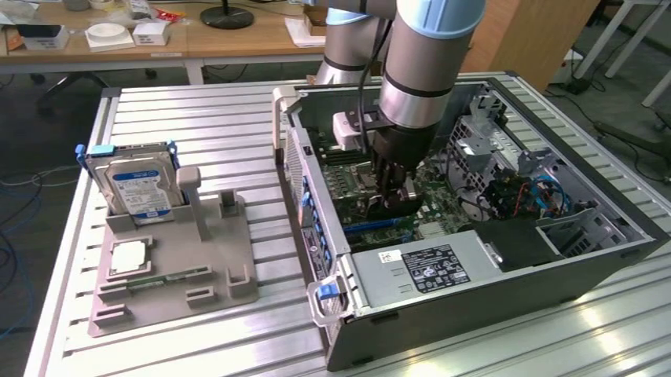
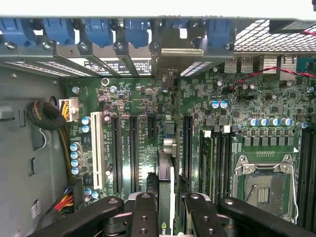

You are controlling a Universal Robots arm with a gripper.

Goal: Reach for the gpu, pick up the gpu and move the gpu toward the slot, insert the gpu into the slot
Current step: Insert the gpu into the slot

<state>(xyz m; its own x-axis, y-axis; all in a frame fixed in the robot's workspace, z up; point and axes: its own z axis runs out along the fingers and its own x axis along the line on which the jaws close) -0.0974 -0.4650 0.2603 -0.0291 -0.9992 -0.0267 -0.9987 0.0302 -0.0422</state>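
My gripper (image 1: 386,196) reaches down into the open computer case (image 1: 587,259), over the green motherboard (image 2: 148,98). It is shut on the gpu (image 2: 168,148), a thin card seen edge-on between the two black fingers (image 2: 145,212). The card stands on edge and runs toward the case's rear bracket openings (image 2: 170,54), lying between the long black expansion slots (image 2: 134,153) on either side. The slot beneath it is hidden by the card, so I cannot tell whether it is seated. In the exterior view the gpu (image 1: 379,208) is a dark shape low between the fingers.
Memory sticks (image 2: 217,158) and the CPU socket (image 2: 261,185) lie close beside the card. A power supply (image 1: 430,267) fills the case's near end. Outside the case, a grey fixture (image 1: 168,267) holds a blue-labelled hard drive (image 1: 137,184) on the slatted table.
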